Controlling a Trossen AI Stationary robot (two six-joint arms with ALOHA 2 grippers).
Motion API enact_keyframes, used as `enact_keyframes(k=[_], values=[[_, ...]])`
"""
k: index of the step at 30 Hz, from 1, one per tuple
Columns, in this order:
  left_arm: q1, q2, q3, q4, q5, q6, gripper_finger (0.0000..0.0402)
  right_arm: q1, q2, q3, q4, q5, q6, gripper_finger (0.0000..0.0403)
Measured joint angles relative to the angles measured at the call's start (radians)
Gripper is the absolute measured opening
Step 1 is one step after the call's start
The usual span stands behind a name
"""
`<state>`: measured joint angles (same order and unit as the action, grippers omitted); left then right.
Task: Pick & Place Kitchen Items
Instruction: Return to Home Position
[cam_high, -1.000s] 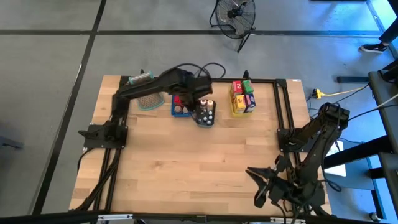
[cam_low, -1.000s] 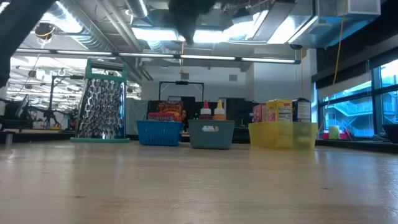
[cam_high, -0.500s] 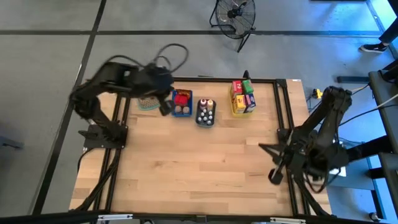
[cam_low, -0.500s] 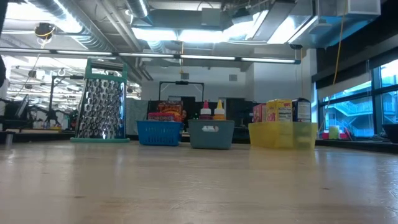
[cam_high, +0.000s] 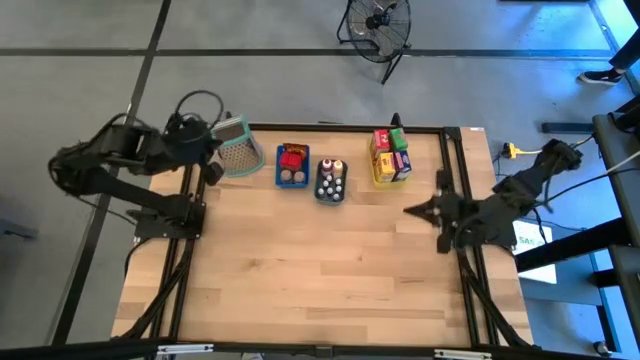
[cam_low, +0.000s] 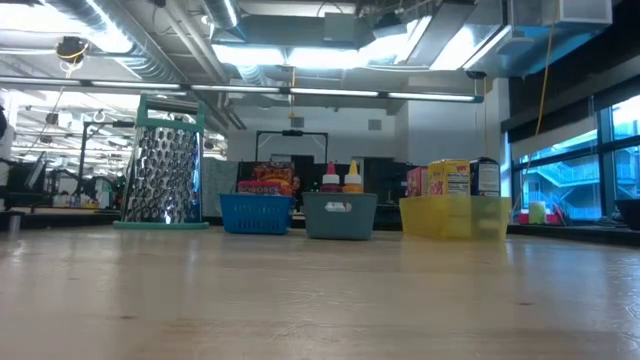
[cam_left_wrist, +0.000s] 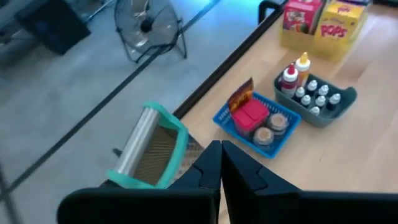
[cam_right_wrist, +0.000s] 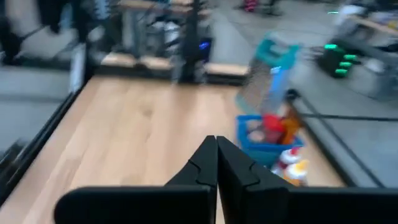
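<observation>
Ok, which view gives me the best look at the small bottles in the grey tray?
The left wrist view: it looks down into the grey tray, showing the white-capped small bottles separately. The high view shows them as tiny dots; the low view, only two taller tops above the rim; the right wrist view barely catches them.

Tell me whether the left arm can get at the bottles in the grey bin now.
Probably yes, from above: the bottles stand uncovered in the grey bin. The left gripper, shut, sits back by the grater, with the blue bin also between, so it must reach over them.
</observation>
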<state>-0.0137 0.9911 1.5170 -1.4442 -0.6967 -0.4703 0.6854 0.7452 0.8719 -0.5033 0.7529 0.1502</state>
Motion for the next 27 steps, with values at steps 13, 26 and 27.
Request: enact_keyframes(k=[13,26,27], values=[[0.0,-0.472,-0.771,0.999,0.303,0.401,0.0003,-0.059,-0.061,-0.473,0.538,-0.213,-0.206,0.0],[0.004,-0.516,-1.098,1.377,0.401,0.552,0.0002,-0.218,-0.125,-0.665,0.688,-0.422,-0.176,0.0],[0.004,-0.525,-1.115,1.381,0.402,0.553,0.0002,-0.22,-0.125,-0.678,0.706,-0.425,-0.176,0.0]])
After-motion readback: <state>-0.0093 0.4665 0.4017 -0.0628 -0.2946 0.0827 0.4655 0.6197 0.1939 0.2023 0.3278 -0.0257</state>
